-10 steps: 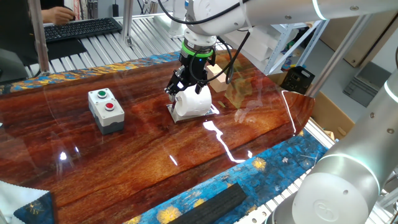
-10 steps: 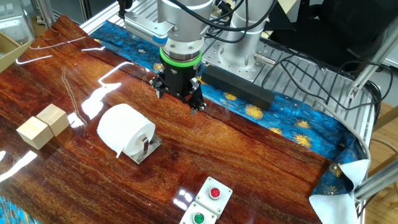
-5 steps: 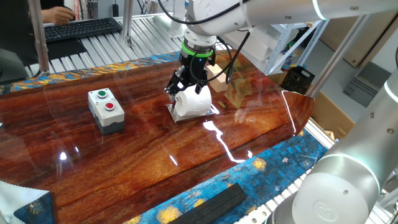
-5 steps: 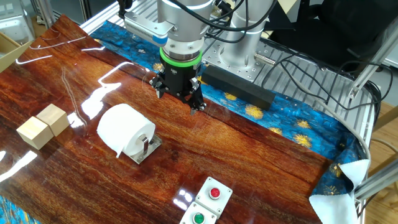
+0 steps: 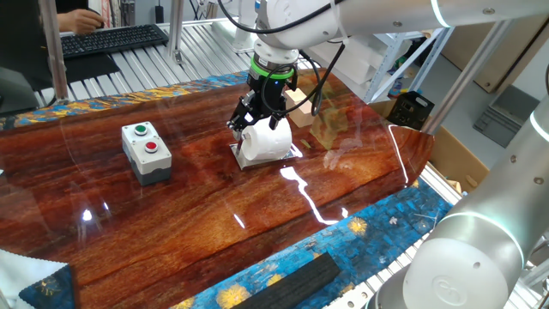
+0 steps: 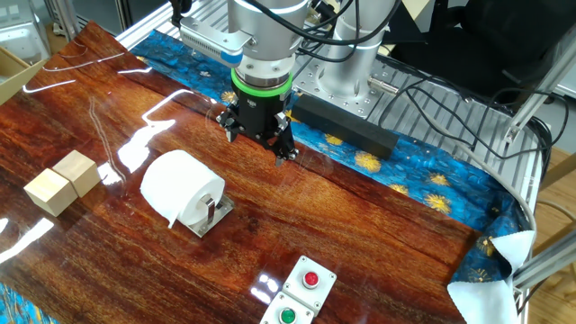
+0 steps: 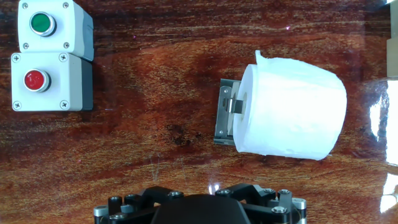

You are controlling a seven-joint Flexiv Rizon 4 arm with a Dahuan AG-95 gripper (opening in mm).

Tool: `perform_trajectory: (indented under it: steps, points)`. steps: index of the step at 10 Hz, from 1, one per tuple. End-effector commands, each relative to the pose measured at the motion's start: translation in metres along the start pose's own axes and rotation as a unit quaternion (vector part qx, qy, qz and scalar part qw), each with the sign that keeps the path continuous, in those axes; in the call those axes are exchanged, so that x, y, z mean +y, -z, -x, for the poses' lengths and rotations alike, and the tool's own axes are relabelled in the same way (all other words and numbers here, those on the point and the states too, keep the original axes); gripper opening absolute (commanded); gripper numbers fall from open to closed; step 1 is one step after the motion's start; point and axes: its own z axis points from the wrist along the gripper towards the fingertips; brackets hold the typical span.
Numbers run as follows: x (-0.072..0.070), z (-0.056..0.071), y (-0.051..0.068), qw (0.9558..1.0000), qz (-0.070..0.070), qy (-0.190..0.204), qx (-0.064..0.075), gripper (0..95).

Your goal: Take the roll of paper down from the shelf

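Clearly nothing is in hand yet: read from left to right in the other fixed view, 2 tan wooden blocks (image 6: 61, 183) sit at the table's left edge, then the roll of paper (image 6: 180, 199) lies on its side on the shelf (image 6: 212, 215), a small chrome holder whose short bar runs into the roll's core, and further right the gripper (image 6: 259, 144) hangs pointing down over bare wood, beside the roll and apart from it, not above it. At the bottom centre stands the grey button box (image 6: 298, 294) with its red and green buttons. The claw stands wide, its fingers spread and gripping nothing. I judge the approach has not begun, so the risks lie ahead. The roll is soft and wide, so a squeeze across its body may crush it or fall short of its full width. Pulling it straight up could drag the light chrome shelf along, since the bar sits inside the core; the roll has to slide off along the bar. A loose flap of paper at the roll's edge may also snag or unwind. Against the frames from 1 second ago, nothing differs: arm, roll, shelf, blocks and button box all sit in the same places.
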Motion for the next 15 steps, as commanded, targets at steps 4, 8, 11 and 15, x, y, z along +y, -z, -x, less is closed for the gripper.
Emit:
perform_trajectory:
  steps: [4, 8, 11, 15]
  points:
    - [0.0004, -0.0002, -0.0007, 0.9966, 0.009, -0.075, -0.032, 0.0]
    - [0.0008, 0.0002, -0.0018, 0.9966, 0.009, -0.075, -0.032, 0.0]
    - [0.0009, 0.0003, -0.0020, 0.9966, 0.009, -0.075, -0.032, 0.0]
    - [0.0010, 0.0003, -0.0023, 0.9967, 0.009, -0.075, -0.031, 0.0]
